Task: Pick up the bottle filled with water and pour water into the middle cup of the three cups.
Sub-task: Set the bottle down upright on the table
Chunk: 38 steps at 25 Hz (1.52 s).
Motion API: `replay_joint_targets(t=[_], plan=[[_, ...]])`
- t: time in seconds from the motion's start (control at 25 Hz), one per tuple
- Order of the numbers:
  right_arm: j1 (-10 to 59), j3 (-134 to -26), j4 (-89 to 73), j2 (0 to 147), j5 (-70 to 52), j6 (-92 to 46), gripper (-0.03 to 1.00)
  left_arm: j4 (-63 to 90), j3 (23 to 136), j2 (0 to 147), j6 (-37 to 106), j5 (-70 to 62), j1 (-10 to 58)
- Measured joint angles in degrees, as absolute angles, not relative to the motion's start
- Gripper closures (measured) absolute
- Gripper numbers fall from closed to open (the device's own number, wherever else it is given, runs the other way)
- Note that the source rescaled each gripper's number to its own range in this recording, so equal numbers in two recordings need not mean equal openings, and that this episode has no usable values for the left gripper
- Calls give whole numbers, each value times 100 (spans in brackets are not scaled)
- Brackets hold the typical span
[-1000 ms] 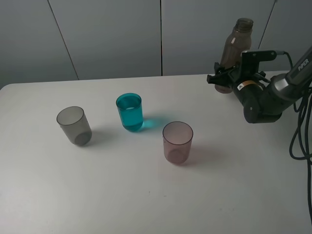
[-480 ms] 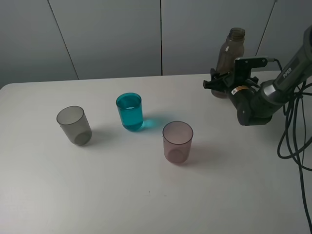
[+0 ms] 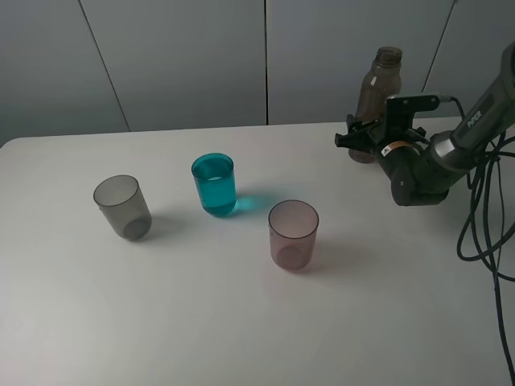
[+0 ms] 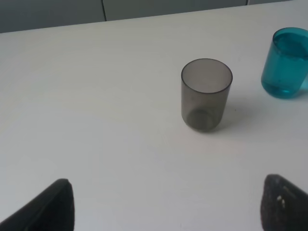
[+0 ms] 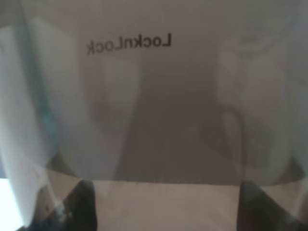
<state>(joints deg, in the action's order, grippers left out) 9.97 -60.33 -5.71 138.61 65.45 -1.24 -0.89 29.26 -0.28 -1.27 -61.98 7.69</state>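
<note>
The smoky brown bottle (image 3: 378,80) stands upright at the back right of the table, and its lettered wall (image 5: 159,120) fills the right wrist view. My right gripper (image 3: 364,143) (image 5: 168,207) is shut on the bottle's lower body, one finger on each side. The three cups stand in a row. The grey cup (image 3: 122,207) (image 4: 206,94) is on the left and the pinkish cup (image 3: 293,235) on the right. The teal middle cup (image 3: 214,186) (image 4: 285,67) holds liquid. My left gripper (image 4: 168,207) is open with nothing in it, short of the grey cup. It does not show in the exterior high view.
The white table (image 3: 241,322) has a grey panelled wall (image 3: 185,64) close behind it. Black cables (image 3: 483,233) hang off the right arm along the table's right edge.
A second ago the bottle was held higher. The right gripper has brought it down and a little left, and it now stands on the table. The cups have not moved.
</note>
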Motion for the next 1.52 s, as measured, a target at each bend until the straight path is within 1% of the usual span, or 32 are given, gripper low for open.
replay_joint_targets(t=[0.08, 0.12, 0.2, 0.24, 0.28, 0.32, 0.4, 0.52, 0.76, 1.04, 1.24, 1.36, 1.52], plan=[[997, -6033, -571, 13861, 6533, -124, 96, -89, 2926, -28, -127, -6198, 769], [997, -6033, -571, 13861, 6522, -124, 85, -89, 2926, -28, -127, -6198, 769], [997, -6033, -571, 13861, 6393, -124, 41, -89, 2926, -28, -127, -6198, 769], [997, -6033, -571, 13850, 6299, -124, 27, -89, 2926, -28, -127, -6198, 769], [997, -6033, -571, 13836, 6176, -124, 16, -89, 2926, -28, -127, -6198, 769], [997, -6033, -571, 13810, 6063, -124, 11, -89, 2926, -28, -127, -6198, 769], [997, -6033, -571, 13741, 5856, -124, 8, -89, 2926, -28, -127, -6198, 769], [997, -6033, -557, 13570, 5497, -134, 8, -89, 2926, -28, -127, -6198, 769], [997, -5974, -514, 13056, 4411, -238, 8, -89, 2926, -28, -127, -6198, 769], [1008, -5280, -514, 12410, 4209, -250, 8, -89, 2926, -28, -127, -6198, 769], [1018, -4425, -514, 11675, 3914, -260, 8, -89, 2926, -28, -127, -6198, 769], [1018, -4121, -473, 10962, 3195, -274, 8, -89, 2926, -28, -127, -6198, 769], [1018, -4194, -362, 9935, 1723, -298, 8, -89, 2926, -28, -127, -6198, 769]])
